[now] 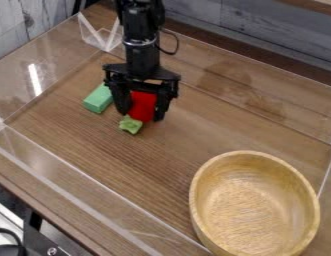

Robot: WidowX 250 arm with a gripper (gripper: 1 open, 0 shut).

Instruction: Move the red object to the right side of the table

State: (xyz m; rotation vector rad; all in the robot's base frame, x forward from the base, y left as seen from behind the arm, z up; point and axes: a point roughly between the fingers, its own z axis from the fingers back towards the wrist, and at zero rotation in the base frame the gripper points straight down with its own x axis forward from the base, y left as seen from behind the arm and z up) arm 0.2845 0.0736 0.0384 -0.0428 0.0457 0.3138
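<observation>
One gripper (142, 104) lowered over the red toy fruit (145, 105), jaws spread wide on either side of it.
Fruit lying on the wood-grain table (208, 105), left of centre, beside a green block (97, 98); wooden bowl (255, 207) well apart.
</observation>
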